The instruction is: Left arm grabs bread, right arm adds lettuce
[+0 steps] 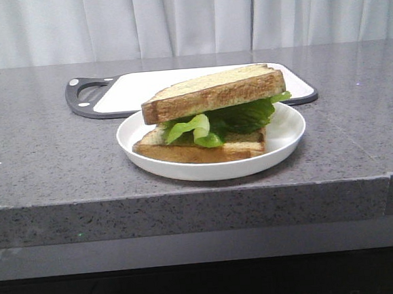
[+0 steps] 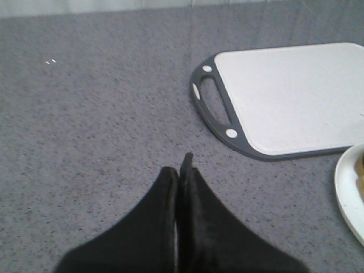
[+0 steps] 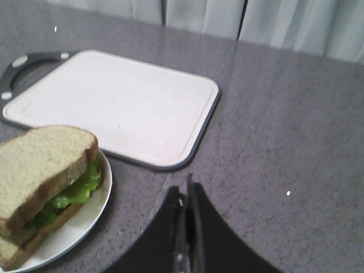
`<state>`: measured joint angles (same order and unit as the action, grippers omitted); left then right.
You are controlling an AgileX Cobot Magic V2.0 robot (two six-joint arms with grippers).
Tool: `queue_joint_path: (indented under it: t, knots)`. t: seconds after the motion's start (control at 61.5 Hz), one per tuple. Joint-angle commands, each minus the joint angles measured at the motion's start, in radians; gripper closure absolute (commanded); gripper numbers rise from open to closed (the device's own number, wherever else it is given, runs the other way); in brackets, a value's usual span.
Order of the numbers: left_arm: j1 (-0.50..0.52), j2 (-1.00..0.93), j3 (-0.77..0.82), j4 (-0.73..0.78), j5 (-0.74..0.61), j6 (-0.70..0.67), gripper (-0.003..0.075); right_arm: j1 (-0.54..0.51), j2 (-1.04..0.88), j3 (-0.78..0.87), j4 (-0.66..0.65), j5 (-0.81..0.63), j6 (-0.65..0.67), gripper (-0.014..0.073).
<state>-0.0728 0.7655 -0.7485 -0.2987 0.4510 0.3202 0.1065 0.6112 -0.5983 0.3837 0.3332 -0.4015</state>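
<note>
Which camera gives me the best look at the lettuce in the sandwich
The front view: the lettuce shows along the whole open side, between the two bread slices on the plate. The right wrist view catches only a green edge under the top slice. The left wrist view shows none, just the plate's rim.

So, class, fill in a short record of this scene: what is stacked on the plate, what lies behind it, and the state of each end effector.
plate: white, round, on the grey counter
stack: lower bread slice, lettuce, top bread slice tilted over it
cutting board: white with dark rim, behind the plate, nothing on it
left end effector: shut, holding nothing, over the counter
right end effector: shut, holding nothing, beside the plate
</note>
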Motion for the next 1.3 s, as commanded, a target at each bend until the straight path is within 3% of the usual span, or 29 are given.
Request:
queue_joint_path:
  t: [0.0,0.407,1.122,1.22,1.285]
  knots:
    - [0.002,-0.109,0.066,0.005,-0.171,-0.017,0.0740,-0.007,-0.093,0.025,-0.005,-0.137,-0.005,0.0652]
    - [0.002,-0.512,0.368,-0.009,-0.249,-0.017,0.0740,-0.007,-0.373,0.193,-0.020,-0.166,-0.005,0.0652]
    - [0.002,-0.532,0.374,-0.009,-0.247,-0.017,0.0739,-0.007,-0.373,0.193,-0.020,-0.165,-0.005,0.0652]
    - [0.002,-0.534,0.379,0.075,-0.261,-0.035,0.0739,-0.007,-0.373,0.193,-0.020,-0.165,-0.005,0.0652]
    - [0.002,-0.548,0.387,0.201,-0.277,-0.141,0.0739,-0.007,-0.373,0.193,-0.020,-0.165,-0.005,0.0652]
